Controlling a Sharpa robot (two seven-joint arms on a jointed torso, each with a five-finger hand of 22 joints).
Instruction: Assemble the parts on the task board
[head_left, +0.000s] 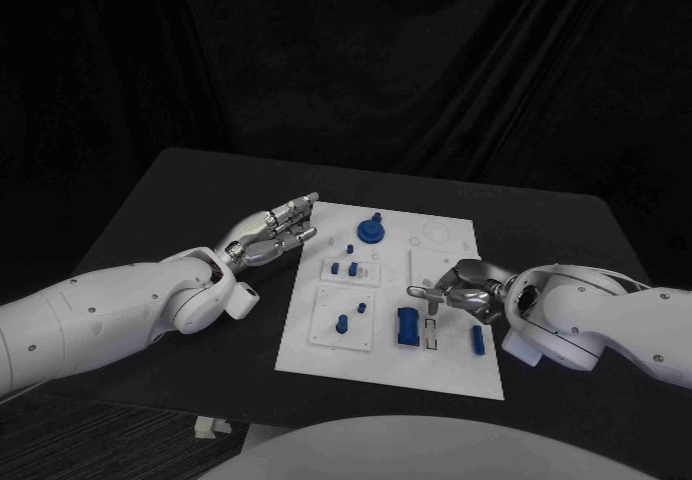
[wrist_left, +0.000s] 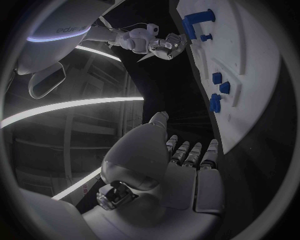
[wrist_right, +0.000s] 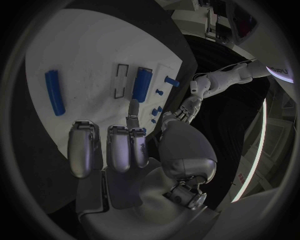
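White and flat, the task board (head_left: 447, 375) lies in the middle of the black table (head_left: 173, 190), and we see its blue parts scattered across it; a round, knobbed piece (head_left: 372, 233) stands near the far edge, two small pegs (head_left: 345, 268) sit just below it, two more small pegs rest in a raised square tray; a long blue bar (head_left: 408, 327) lies next to an empty rectangular slot (head_left: 434, 333), and a slimmer blue rod (head_left: 477, 342) lies near the board's right edge. The finer shapes of the pegs are too small for us to make out; faint outlines near the board's far right corner are hard to read.

The left hand (head_left: 271, 233), silver and metallic, hovers at the board's left edge with fingers stretched out straight and nothing in them; the left wrist view confirms it, palm bare. The right hand (head_left: 459, 291) is over the board's right half, beside the slot; its fingers (wrist_right: 119, 147) are closed together above the white surface, holding nothing; its palm hides the board beneath it.
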